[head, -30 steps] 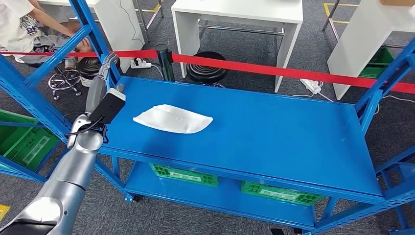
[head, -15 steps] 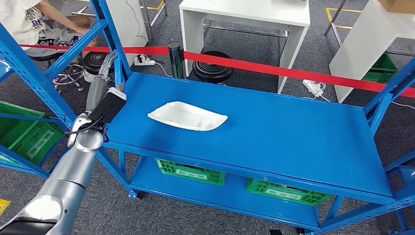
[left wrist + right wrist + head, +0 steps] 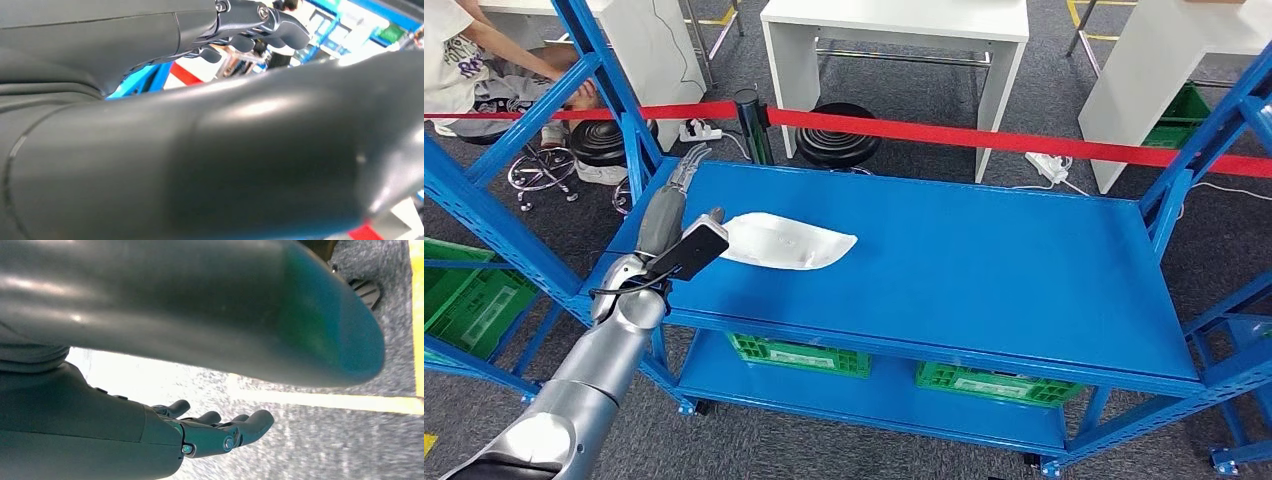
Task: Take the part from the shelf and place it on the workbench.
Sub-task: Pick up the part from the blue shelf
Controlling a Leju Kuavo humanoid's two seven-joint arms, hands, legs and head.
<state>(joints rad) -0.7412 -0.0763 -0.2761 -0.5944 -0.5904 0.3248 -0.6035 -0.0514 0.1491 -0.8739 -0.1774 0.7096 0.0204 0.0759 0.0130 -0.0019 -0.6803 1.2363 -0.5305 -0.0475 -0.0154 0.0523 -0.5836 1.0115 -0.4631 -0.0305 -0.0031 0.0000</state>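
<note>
The black box on the left arm covers the near left end of the white part (image 3: 789, 242) on the blue shelf (image 3: 984, 270). In the left wrist view, the big grey thumb (image 3: 225, 165) of the left hand (image 3: 235, 22) blocks most of what lies behind it. The person (image 3: 464, 60) past the shelf is cut off by the picture's edge. The words on the green bins (image 3: 802, 356) under the shelf are too small to read.
</note>
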